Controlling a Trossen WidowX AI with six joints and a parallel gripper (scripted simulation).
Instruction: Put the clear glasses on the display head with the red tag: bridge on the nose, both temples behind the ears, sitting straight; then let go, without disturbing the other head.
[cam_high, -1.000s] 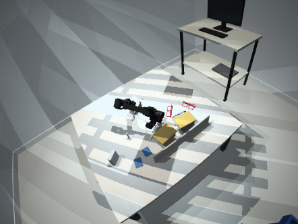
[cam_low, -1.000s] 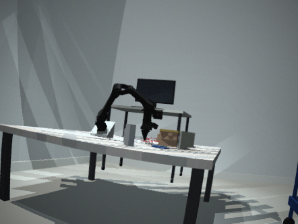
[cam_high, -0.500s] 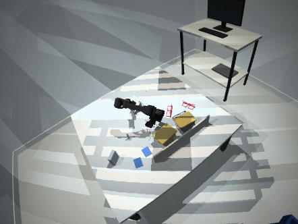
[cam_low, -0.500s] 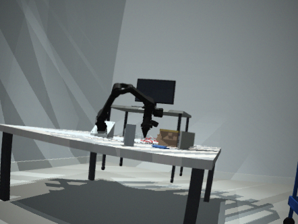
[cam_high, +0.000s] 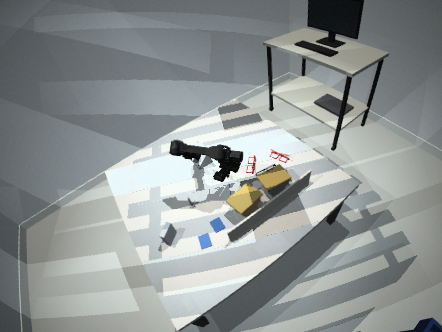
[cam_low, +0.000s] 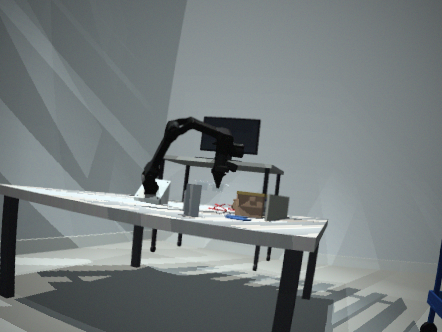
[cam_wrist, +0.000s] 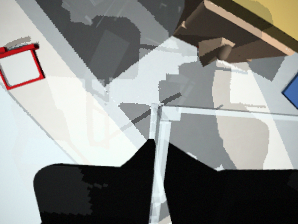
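Observation:
My gripper (cam_high: 218, 177) (cam_low: 217, 186) (cam_wrist: 155, 144) is shut on the clear glasses (cam_wrist: 200, 111), holding them above the table. In the wrist view a see-through bar runs between the fingertips and the frame reaches right; the exterior view shows them faintly at the fingertips. Two display heads with yellow tops stand side by side: the nearer head (cam_high: 243, 200) and the farther head (cam_high: 274, 178), which has dark glasses (cam_high: 266, 170) at its face. The gripper is left of the nearer head in the top view. A brown face with a nose (cam_wrist: 222, 50) is at upper right in the wrist view. I cannot make out the red tag.
Two red glasses (cam_high: 251, 164) (cam_high: 280, 156) lie beyond the gripper. A long grey panel (cam_high: 270, 207) (cam_low: 277, 207) stands behind the heads. Two blue cards (cam_high: 217, 224) (cam_high: 205, 241) and an upright grey block (cam_high: 168, 233) (cam_low: 192, 200) are on the table.

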